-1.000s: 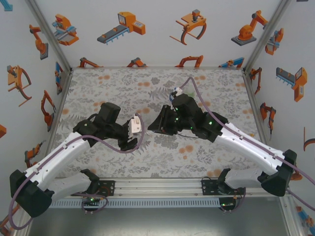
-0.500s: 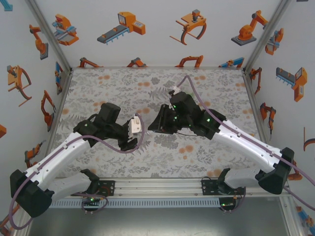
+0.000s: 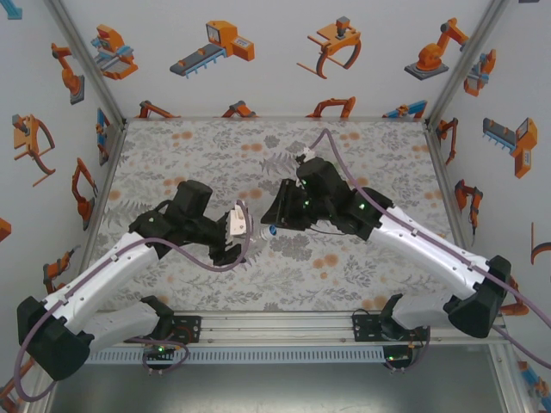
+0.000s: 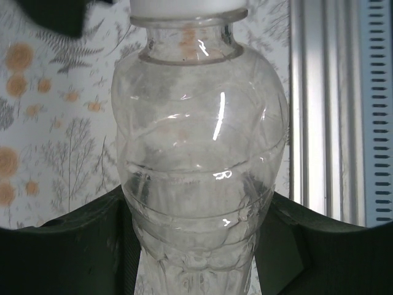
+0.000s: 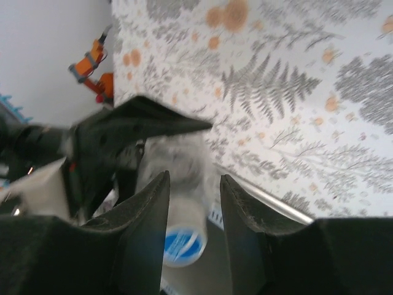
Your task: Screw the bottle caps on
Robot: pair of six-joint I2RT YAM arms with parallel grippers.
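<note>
The left gripper (image 4: 196, 258) is clamped on the lower body of a plain clear plastic bottle (image 4: 196, 153). Its two dark fingers (image 4: 80, 246) press against opposite sides of the bottle. A white round plastic screw cap (image 4: 187, 7) sits on the bottle's neck, at the end farthest from that gripper. In the left wrist view its lower rim meets the neck ring.

From above, the bottle is held off the grey floral-patterned desk (image 3: 198, 155), roughly over the desk's middle, with its capped end pointing at the right gripper (image 5: 192, 178). The bottle's clear body is hard to make out in that view.

The right gripper faces the bottle from the cap end, and its two dark fingers reach along either side of the cap. The jaws stand narrowly apart. In the right wrist view the cap shows a round blue face with a white rim and lies between the fingers. One finger is right up against the cap and a thin gap shows beside the other, so the jaws do not look clamped on it. Beyond the cap, the bottle's body and the left gripper holding it are blurred.
</note>
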